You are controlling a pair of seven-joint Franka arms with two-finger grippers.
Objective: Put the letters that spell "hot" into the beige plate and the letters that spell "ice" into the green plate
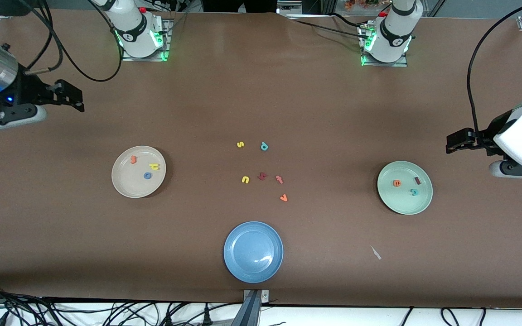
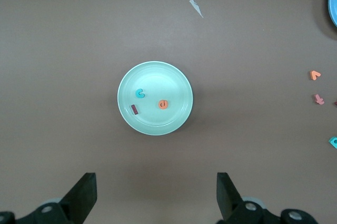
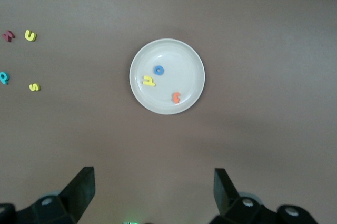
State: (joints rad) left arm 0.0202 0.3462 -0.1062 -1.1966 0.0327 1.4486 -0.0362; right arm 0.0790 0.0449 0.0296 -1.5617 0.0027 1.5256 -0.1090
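Yellow h [image 1: 154, 167], blue o [image 1: 147, 175], orange t [image 1: 133, 159] in beige plate [image 1: 124, 185]. Red i [image 1: 417, 180], teal c [image 1: 414, 192], orange e [image 1: 397, 183] in green plate [image 1: 397, 203]. Both arms cut off at frame edges; left gripper [image 1: 451, 142] and right gripper [image 1: 74, 96] spread wide, empty, above bare tabletop [image 1: 261, 90].

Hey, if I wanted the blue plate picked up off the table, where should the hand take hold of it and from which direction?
Probably by the raised rim of the blue plate, coming straight down from above with one finger inside the lip and one outside. It lies flat and looks too wide to span, so the thin upturned edge is the only part to pinch. No letters lie in it or close beside it.
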